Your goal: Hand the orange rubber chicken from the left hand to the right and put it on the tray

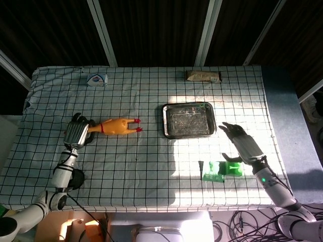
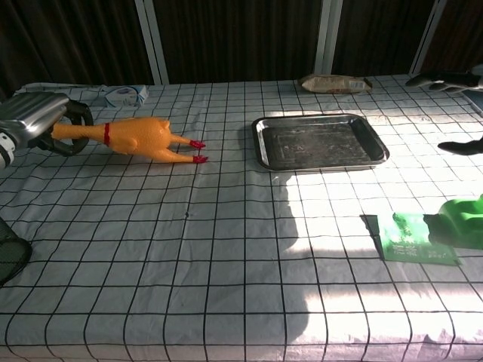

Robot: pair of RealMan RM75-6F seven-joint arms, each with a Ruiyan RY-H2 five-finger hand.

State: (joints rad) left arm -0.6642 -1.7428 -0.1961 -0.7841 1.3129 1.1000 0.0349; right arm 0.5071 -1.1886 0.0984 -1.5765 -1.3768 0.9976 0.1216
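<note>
Your table carries a white black-gridded cloth, sunlit on the right, dark panels behind. One orange rubber chicken is at the left, head in your left hand, which grips it; it looks lifted off the cloth, though that is hard to judge. One tray sits right of centre, well apart from the chicken, bare cloth between. Your right hand hangs with fingers spread, holding nothing, near one green packet. Two small packages lie along the far edge.
</note>
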